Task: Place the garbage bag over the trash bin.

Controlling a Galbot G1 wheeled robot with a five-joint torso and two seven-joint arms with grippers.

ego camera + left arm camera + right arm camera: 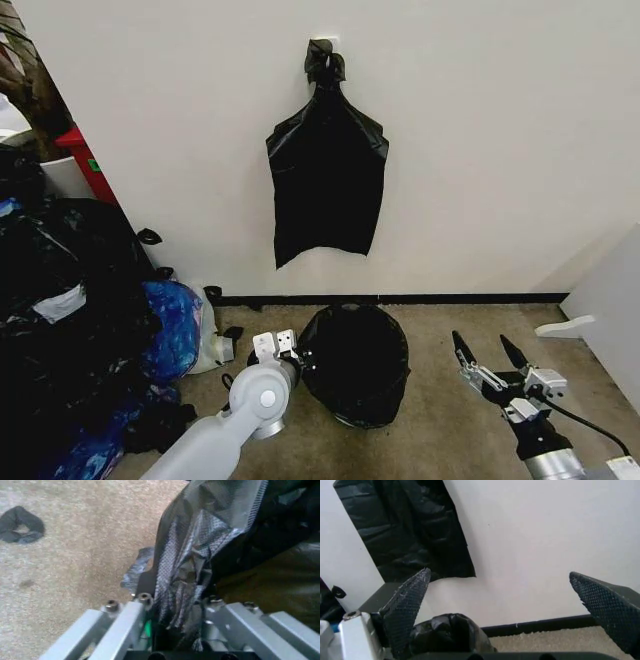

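Note:
The garbage bag [355, 362], glossy black and wrinkled, is draped over a round shape on the carpet by the wall. It hides the trash bin's walls almost completely. My left gripper [293, 352] is at the left side of the rim, shut on a fold of the bag. In the left wrist view the meshed fingers [167, 564] pinch the crumpled film [235, 502]. My right gripper [490, 358] hovers open to the right of the bin, apart from it, holding nothing. Its wide-spread fingers [407, 603] frame the wall in the right wrist view, with the bag [445, 632] low in the frame.
A flat black bag [325, 185] with a knotted top hangs on the wall above the bin. A heap of black bags [60, 320] and a blue bag [172, 328] crowd the left, with a red box [85, 160] behind. A white panel [612, 305] stands at the right.

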